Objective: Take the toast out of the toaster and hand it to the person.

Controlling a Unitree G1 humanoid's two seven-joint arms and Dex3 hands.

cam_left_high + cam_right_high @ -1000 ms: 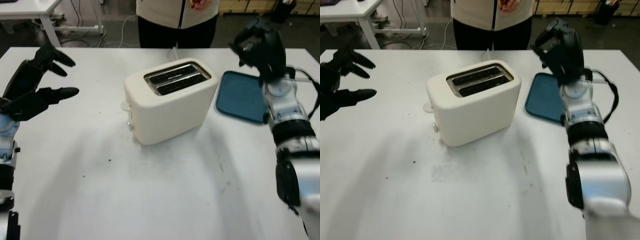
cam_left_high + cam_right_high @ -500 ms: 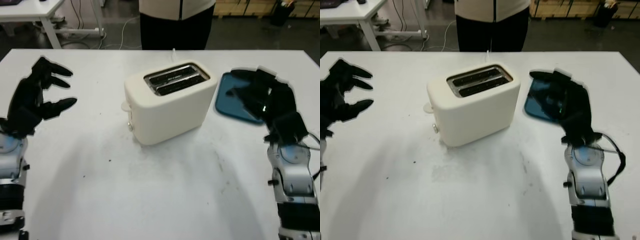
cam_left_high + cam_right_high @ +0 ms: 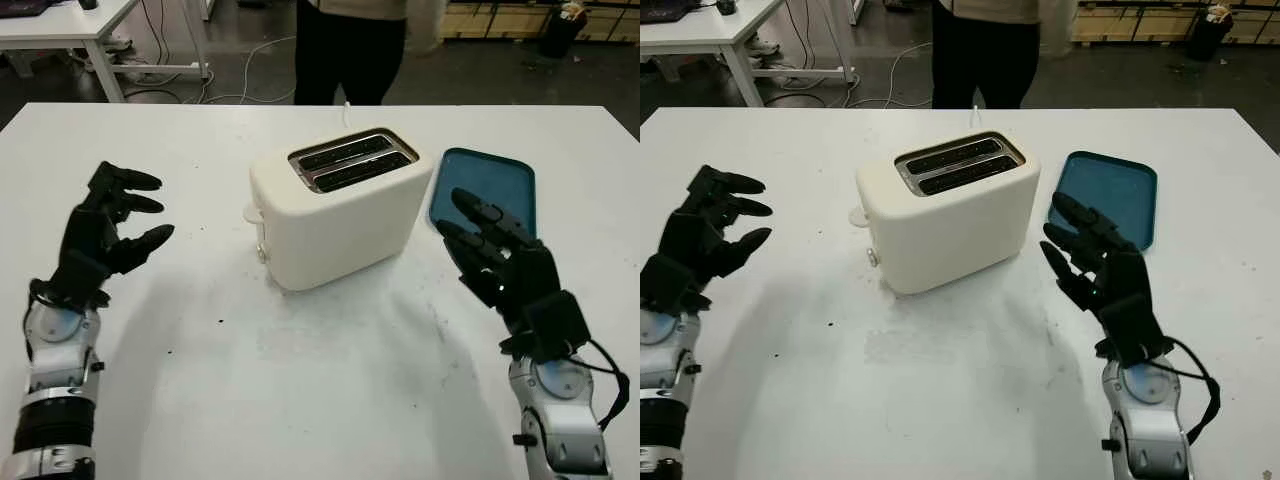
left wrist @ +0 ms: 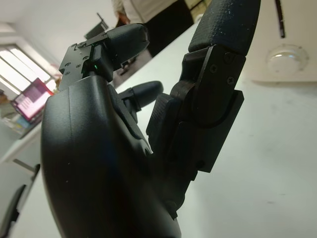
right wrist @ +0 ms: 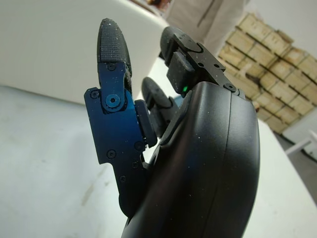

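From my seat the white worktop [image 3: 320,400] takes up most of the head cam, with a person [image 3: 350,45] in dark trousers standing at the far edge. The cream toaster [image 3: 340,205] sits mid-worktop, and I can't spot any toast poking out of its two slots [image 3: 352,162], they just look dark. Just to its right lies a blue tray [image 3: 490,185], flat on the worktop. My left hand [image 3: 105,230] hangs above the worktop well left of the toaster, open, fingers [image 3: 135,180] holding nothing. My right hand [image 3: 505,270] is up near the toaster's right side, in front of the tray, also open with nothing in its fingers [image 3: 480,215].
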